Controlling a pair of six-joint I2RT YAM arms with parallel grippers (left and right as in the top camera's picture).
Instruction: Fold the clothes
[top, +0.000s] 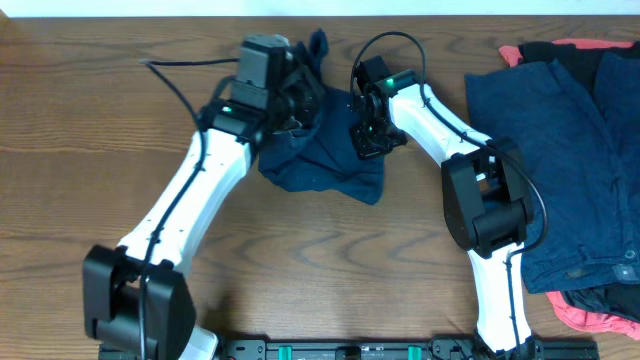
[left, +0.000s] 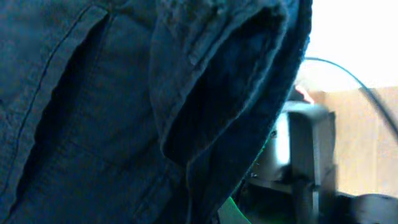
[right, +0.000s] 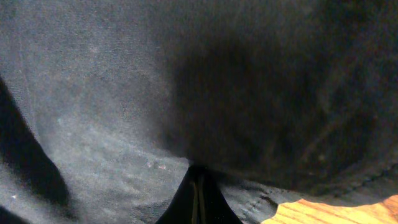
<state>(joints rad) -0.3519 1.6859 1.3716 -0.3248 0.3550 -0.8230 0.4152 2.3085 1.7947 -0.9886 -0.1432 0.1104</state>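
Right gripper: fingertips pressed together, pinching the navy garment. Left gripper is buried in cloth, so I can't tell its jaws. The garment sits bunched between them at the middle of the table's far edge, its long axis running far-to-near and one tip pointing far. Best play: bring the left gripper over toward the right one and release the cloth.
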